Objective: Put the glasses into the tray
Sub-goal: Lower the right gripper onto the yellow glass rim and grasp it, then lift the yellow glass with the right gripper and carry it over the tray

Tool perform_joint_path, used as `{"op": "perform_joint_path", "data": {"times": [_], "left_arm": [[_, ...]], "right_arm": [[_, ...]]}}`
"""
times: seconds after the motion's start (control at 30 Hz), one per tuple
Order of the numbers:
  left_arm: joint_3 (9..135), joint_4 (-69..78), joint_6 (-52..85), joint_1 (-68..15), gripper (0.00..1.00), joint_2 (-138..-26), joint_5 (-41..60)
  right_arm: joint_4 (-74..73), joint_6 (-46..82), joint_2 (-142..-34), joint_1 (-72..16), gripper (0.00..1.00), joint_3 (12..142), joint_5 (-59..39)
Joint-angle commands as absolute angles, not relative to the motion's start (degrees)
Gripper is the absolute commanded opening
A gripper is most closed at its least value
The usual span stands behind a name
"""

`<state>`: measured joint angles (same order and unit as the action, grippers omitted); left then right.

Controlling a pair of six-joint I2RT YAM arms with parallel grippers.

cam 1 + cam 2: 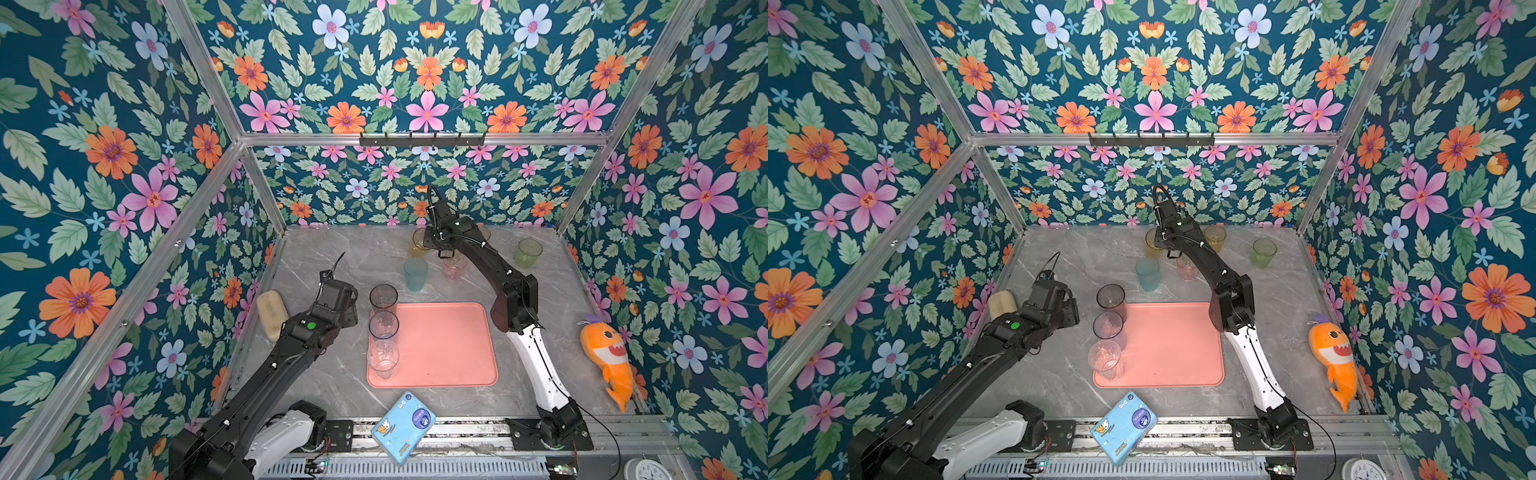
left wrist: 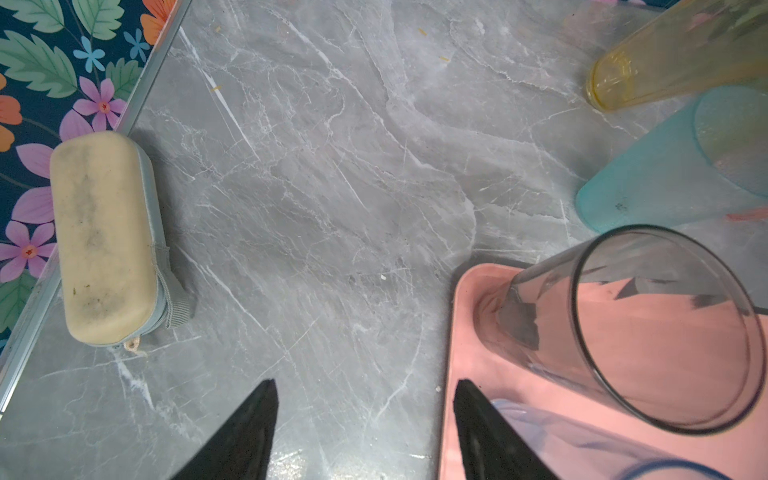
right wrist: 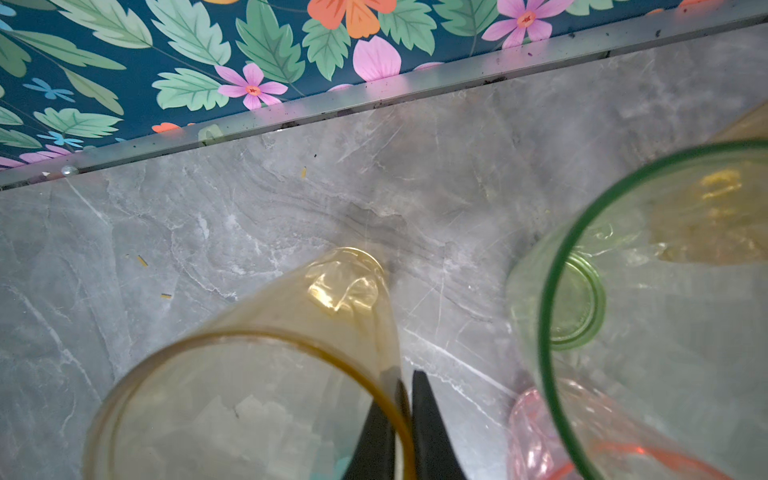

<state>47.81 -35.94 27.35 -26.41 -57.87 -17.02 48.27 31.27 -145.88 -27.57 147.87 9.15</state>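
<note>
The salmon-pink tray point(image 1: 449, 349) lies mid-table. A smoky grey glass point(image 1: 383, 297), a pale blue glass point(image 1: 383, 326) and a clear glass point(image 1: 382, 359) stand along its left side. On the table behind it stand a teal glass point(image 1: 415, 274), a pink glass point(image 1: 454, 266), an amber glass point(image 1: 419, 242), an orange glass point(image 1: 1214, 237) and a yellow-green glass point(image 1: 528, 252). My right gripper point(image 3: 409, 376) is shut on the amber glass's rim point(image 3: 386, 374), one finger inside and one outside. My left gripper point(image 2: 365, 382) hangs open and empty at the tray's left edge point(image 2: 465, 332), beside the grey glass point(image 2: 623, 332).
A beige zip pouch point(image 1: 272, 309) lies against the left wall. A blue cartoon packet point(image 1: 403, 426) sits at the front edge, and an orange plush shark point(image 1: 609, 357) lies at the right wall. In the right wrist view a green-rimmed glass point(image 3: 552, 291) stands close beside the amber one.
</note>
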Motion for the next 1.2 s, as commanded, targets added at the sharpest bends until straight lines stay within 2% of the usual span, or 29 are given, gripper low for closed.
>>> {"op": "perform_joint_path", "data": {"times": [0.0, 0.17, 1.17], "left_arm": [[47.79, -36.95, 27.86, -26.39, 0.7, -57.57, -17.05], [47.9, -37.04, 27.85, -26.37, 0.7, -57.72, -16.9], [49.41, -33.43, 27.07, -26.37, 0.7, -60.82, -17.08]], "right_arm": [[48.54, 31.11, -144.95, -27.67, 0.05, 147.75, 9.49], [48.76, 30.68, -143.27, -27.69, 0.0, 146.63, 9.33], [61.07, 21.28, -123.99, -31.94, 0.0, 141.69, 12.32]]}}
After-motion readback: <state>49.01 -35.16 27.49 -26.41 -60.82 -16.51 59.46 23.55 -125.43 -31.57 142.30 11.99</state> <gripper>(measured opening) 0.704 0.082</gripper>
